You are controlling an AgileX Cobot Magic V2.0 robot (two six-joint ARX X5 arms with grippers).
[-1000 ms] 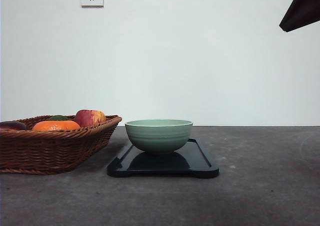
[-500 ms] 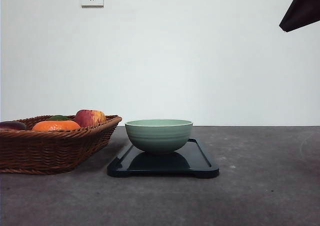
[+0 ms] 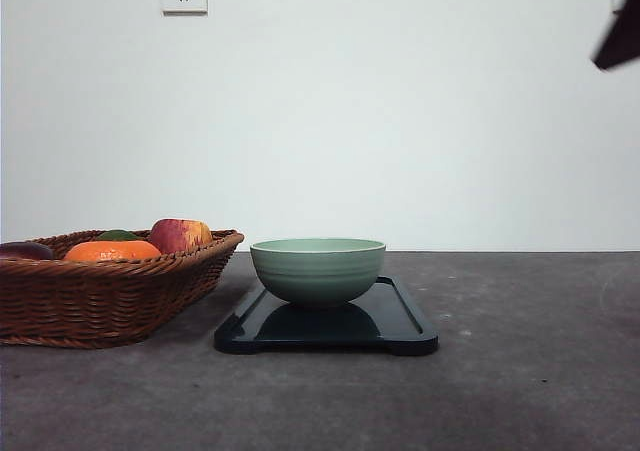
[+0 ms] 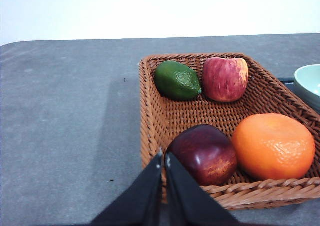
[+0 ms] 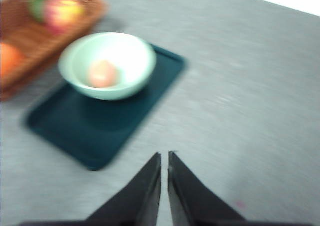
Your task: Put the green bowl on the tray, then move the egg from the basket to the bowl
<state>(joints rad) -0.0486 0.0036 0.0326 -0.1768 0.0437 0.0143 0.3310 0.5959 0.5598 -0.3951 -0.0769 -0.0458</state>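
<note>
The right arm [image 3: 622, 39] has pulled further out to the right in the front view, its gripper [image 5: 164, 158] pinched together and empty. The egg [image 5: 102, 73] lies in the green bowl [image 3: 317, 269] on the tray [image 3: 400, 323]; the left gripper [image 4: 163, 161], also together, is held level just short of the basket [image 4: 150, 110]. The task looks done.

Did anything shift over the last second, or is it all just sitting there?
Only the dark shape at the front view's top right corner moved: it drew to the right, leaving less of it showing. Nothing was grabbed or let go. The bowl sits on the tray as before, and the basket with its fruit is unchanged.
</note>
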